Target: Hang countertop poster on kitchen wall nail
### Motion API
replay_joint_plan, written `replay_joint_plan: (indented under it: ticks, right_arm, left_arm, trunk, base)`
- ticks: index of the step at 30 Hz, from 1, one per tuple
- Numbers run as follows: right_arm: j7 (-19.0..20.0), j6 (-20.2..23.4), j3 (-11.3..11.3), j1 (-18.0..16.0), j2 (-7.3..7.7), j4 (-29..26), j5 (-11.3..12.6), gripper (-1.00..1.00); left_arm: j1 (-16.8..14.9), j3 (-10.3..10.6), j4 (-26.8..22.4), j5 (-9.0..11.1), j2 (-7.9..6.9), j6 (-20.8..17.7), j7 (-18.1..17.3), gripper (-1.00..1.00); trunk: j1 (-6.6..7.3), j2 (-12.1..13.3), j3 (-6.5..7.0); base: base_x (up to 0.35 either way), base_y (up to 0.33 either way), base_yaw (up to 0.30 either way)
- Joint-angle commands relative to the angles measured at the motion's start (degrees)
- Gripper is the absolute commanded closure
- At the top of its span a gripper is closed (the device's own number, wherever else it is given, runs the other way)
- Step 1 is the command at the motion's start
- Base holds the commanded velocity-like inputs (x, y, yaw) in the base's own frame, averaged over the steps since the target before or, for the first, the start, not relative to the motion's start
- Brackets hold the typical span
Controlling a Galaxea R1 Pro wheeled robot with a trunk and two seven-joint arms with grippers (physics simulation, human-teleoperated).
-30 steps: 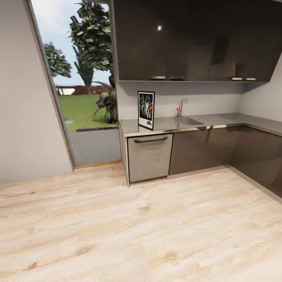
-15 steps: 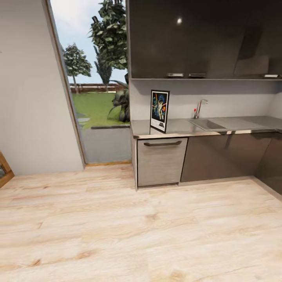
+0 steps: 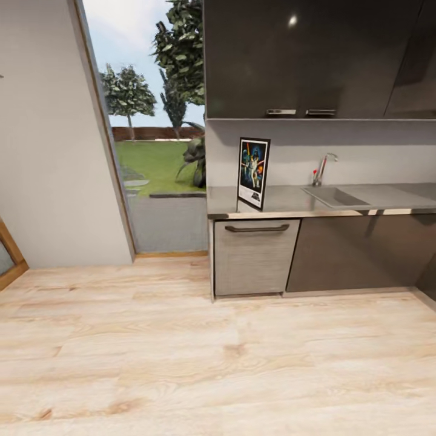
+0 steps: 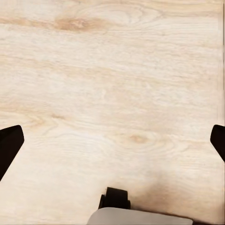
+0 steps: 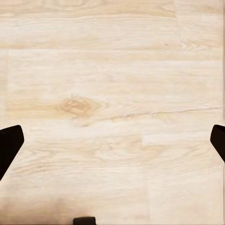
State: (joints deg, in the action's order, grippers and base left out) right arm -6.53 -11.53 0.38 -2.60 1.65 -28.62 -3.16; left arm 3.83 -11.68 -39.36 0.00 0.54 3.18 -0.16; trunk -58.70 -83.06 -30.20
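Observation:
The poster stands upright at the left end of the kitchen countertop, its black frame and dark blue picture facing the room. Farther right the grey top holds a built-in sink with a chrome tap. A tiny dark speck sits on the pale wall at the head view's left edge; I cannot tell if it is a wall nail. My left gripper and right gripper both hang open over bare wooden floor, fingertips wide apart, with nothing between them.
A tall glass opening onto a garden lies left of the counter. Under the poster is a grey appliance front with a dark handle. Dark wall cabinets hang above. A wooden frame leans at the far left. Wooden floor stretches before me.
The whole head view has shifted: the camera turned left and came nearer, so counter and poster now sit further right and larger. The poster itself has not moved.

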Motion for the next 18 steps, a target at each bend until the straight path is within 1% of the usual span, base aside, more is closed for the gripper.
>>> replay_joint_plan:
  ticks: [1, 2, 3, 8, 14, 15, 18]
  right_arm:
    - [-0.2, -0.1, 0.0, 0.0, 0.06, 0.1, -0.3, -1.00]
    - [-0.2, -0.1, 0.1, 0.0, 0.16, 0.1, -0.3, -1.00]
    - [-0.2, -0.1, 0.0, 0.0, 0.77, 0.1, -0.3, -1.00]
    - [-0.1, -0.2, -0.1, 0.0, 1.50, 0.1, -0.2, -1.00]
    - [-0.2, -1.9, -0.1, 0.0, 1.47, -1.3, -0.2, -1.00]
    - [-0.2, -2.2, 0.0, 0.0, 1.30, -3.0, -0.2, -1.00]
    - [-0.3, -2.3, 0.1, 0.0, 0.98, -6.2, -0.2, -1.00]
  left_arm:
    - [0.0, -0.2, -0.1, 0.0, 0.04, 0.1, 0.0, -1.00]
    - [0.0, -0.2, -0.1, 0.0, 0.05, 0.1, 0.0, -1.00]
    - [0.0, -0.2, -0.1, 0.0, 0.02, 0.1, 0.0, -1.00]
    - [0.0, -0.3, -0.1, 0.0, 0.00, 0.1, 0.0, -1.00]
    - [0.0, -1.5, -0.1, 0.0, -0.01, 0.1, -0.1, -1.00]
    - [0.0, -2.1, -0.1, 0.0, -0.03, 0.1, -0.2, -1.00]
    - [0.0, -2.9, -0.1, 0.0, -0.35, 0.1, -0.2, -1.00]
  trunk:
    - [-0.03, 0.0, -0.05]
    - [-0.03, 0.0, -0.05]
    - [-0.03, 0.0, -0.05]
    - [-0.03, 0.0, -0.06]
    - [-0.03, 0.0, -0.06]
    - [-0.03, 0.0, -0.06]
    - [-0.03, 0.0, -0.06]
  base:
    - [0.291, -0.182, 0.015]
    - [0.291, -0.181, 0.012]
    - [0.295, -0.173, 0.006]
    - [0.304, -0.152, 0.003]
    - [0.320, -0.090, 0.001]
    - [0.328, -0.035, 0.000]
    - [0.331, -0.023, 0.000]
